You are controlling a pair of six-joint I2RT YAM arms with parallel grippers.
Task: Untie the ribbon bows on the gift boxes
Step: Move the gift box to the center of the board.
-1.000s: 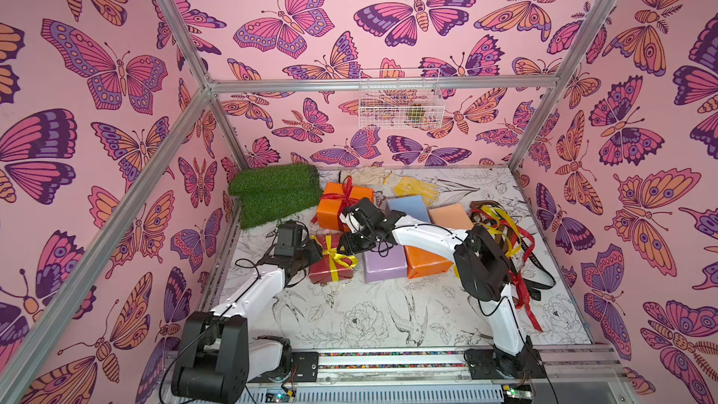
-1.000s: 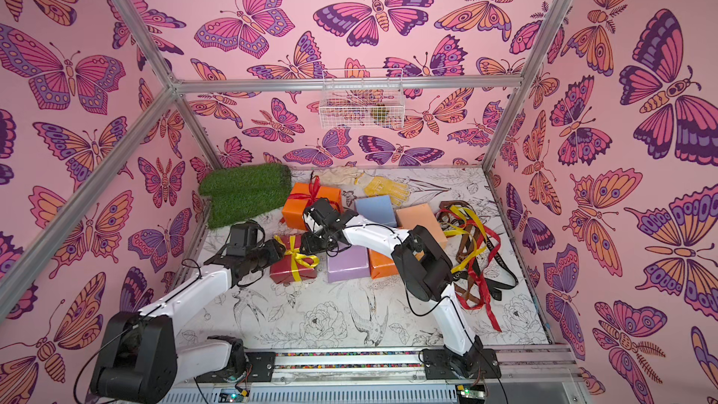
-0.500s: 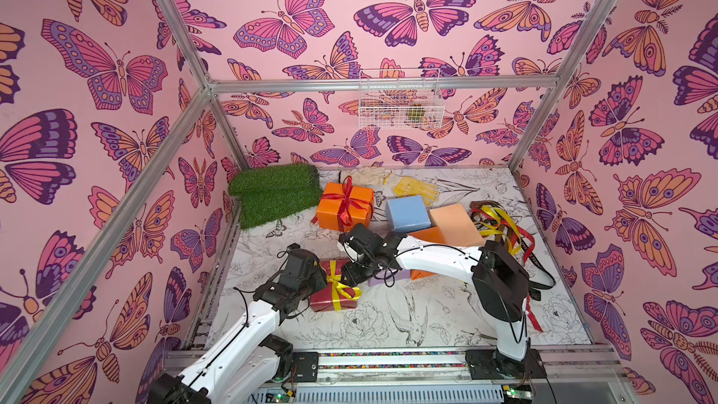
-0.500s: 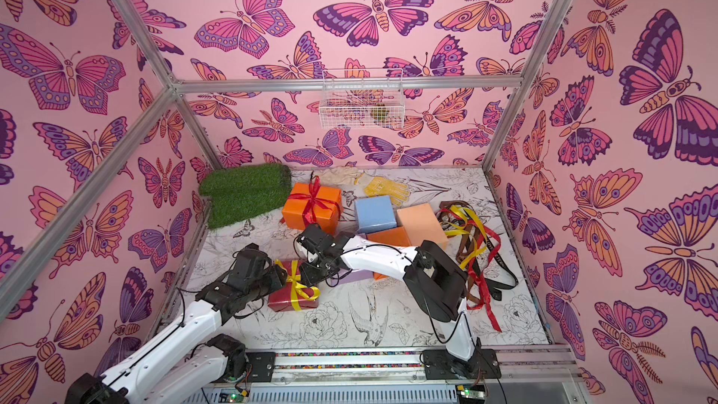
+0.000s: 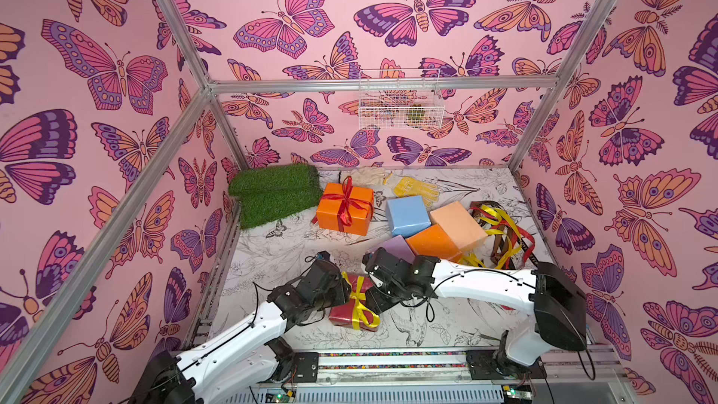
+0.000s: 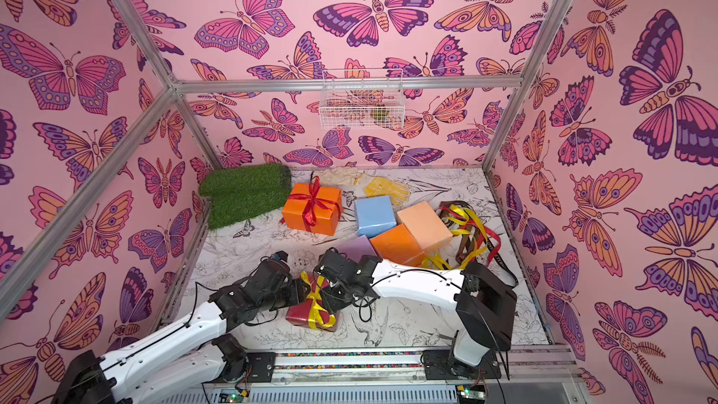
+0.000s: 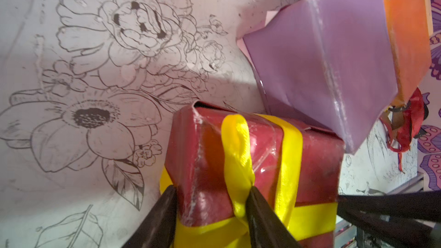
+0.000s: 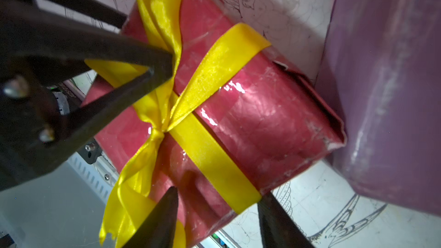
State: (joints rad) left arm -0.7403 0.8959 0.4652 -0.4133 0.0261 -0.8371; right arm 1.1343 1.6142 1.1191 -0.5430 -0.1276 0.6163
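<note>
Left gripper part open over dark red box, right gripper astride its edge, grip unclear, yellow bow tied

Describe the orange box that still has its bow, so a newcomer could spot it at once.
Find the green turf mat in the far left corner. Right beside it sits an orange paper-wrapped gift box. Unlike the bare orange box further right, it wears a tied red satin ribbon bow.

Pink butterfly walls enclose a flower-sketched white floor.
</note>
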